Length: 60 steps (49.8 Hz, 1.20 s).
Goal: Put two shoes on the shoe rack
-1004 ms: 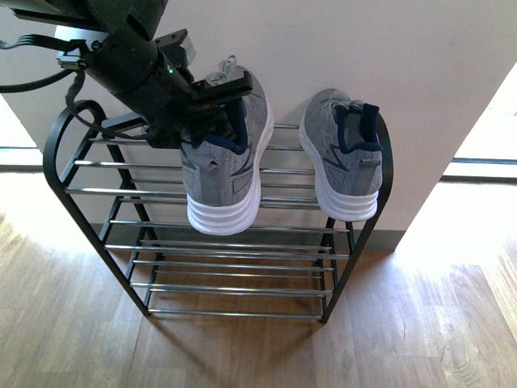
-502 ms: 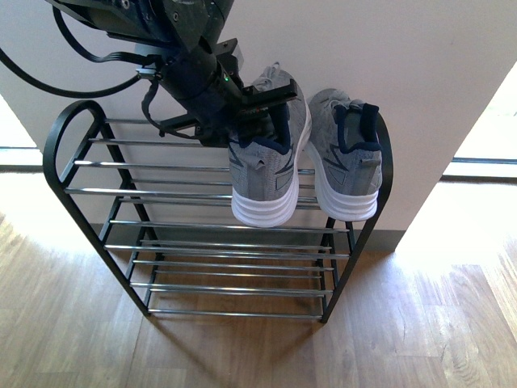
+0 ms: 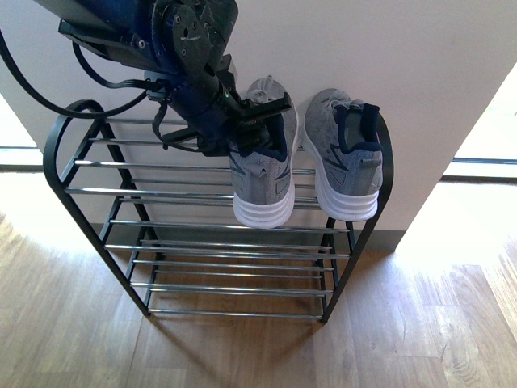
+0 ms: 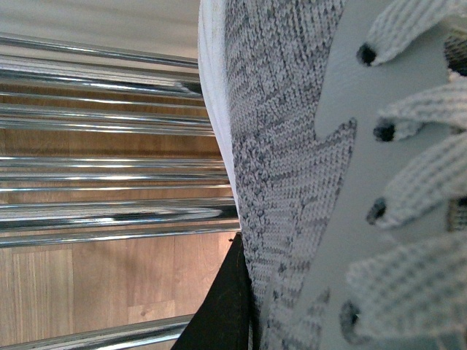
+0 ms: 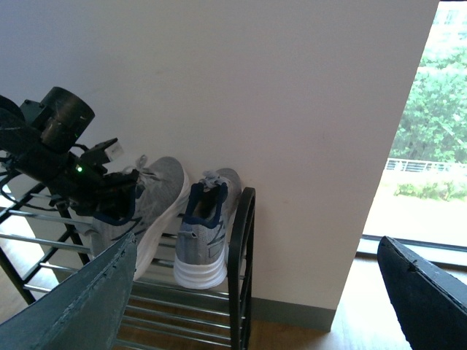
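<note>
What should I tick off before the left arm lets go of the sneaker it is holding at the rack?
1. Grasp: left gripper shut on held sneaker, ok.
2. Position: held sneaker over the shoe rack top tier, ok.
3. Support: sole resting on the bars, cannot tell.
4. Spacing: apart from placed sneaker, ok, narrow gap.
5. Other arm: right gripper open, off the rack, ok.

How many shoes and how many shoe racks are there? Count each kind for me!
Grey shoes: 2 (held shoe, resting shoe)
Shoe racks: 1 (shoe rack)
Total: 3
</note>
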Motion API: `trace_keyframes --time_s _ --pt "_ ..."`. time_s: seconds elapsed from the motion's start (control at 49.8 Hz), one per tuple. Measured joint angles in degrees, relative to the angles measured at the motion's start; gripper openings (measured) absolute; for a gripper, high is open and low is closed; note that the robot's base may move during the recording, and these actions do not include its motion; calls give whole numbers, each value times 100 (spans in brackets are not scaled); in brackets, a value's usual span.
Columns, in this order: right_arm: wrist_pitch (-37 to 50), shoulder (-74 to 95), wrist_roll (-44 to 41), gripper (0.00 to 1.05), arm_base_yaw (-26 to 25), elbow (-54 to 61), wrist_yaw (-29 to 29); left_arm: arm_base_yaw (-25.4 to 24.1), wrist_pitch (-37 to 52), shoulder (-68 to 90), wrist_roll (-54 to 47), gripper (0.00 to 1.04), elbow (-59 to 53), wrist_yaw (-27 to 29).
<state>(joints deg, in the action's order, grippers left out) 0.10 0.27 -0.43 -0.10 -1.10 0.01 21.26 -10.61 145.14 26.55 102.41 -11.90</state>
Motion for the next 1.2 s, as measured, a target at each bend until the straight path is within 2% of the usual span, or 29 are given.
trace_keyframes --time_s 0.261,0.281,0.442,0.562,0.743,0.803,0.924,0.944,1.064,1.144,1.185,1.205 --pt "0 0 0 95 0 0 0 37 181 92 57 4 15 66" --pt "0 0 0 95 0 0 2 39 210 94 66 7 15 66" --pt "0 0 0 95 0 0 0 50 518 116 435 37 15 116" --pt "0 0 0 96 0 0 0 35 704 -201 981 60 -308 -278" --pt "0 0 0 95 0 0 2 203 229 -2214 1381 96 -1633 -404" --pt "0 0 2 95 0 0 2 227 98 -2933 1464 95 -1998 -365" --pt "0 0 0 96 0 0 2 140 -264 -4221 1578 95 -2623 184" --pt "0 0 0 95 0 0 2 87 -433 -4581 1576 95 -2817 476" --pt "0 0 0 95 0 0 0 -295 -1200 -6000 1475 95 -3569 1421" --pt "0 0 2 95 0 0 0 -428 -1576 -6854 1086 95 -3952 2124" --pt "0 0 0 95 0 0 0 -533 -538 -7464 461 88 -4601 2470" --pt "0 0 2 95 0 0 0 -610 337 -7829 -17 83 -5075 2505"
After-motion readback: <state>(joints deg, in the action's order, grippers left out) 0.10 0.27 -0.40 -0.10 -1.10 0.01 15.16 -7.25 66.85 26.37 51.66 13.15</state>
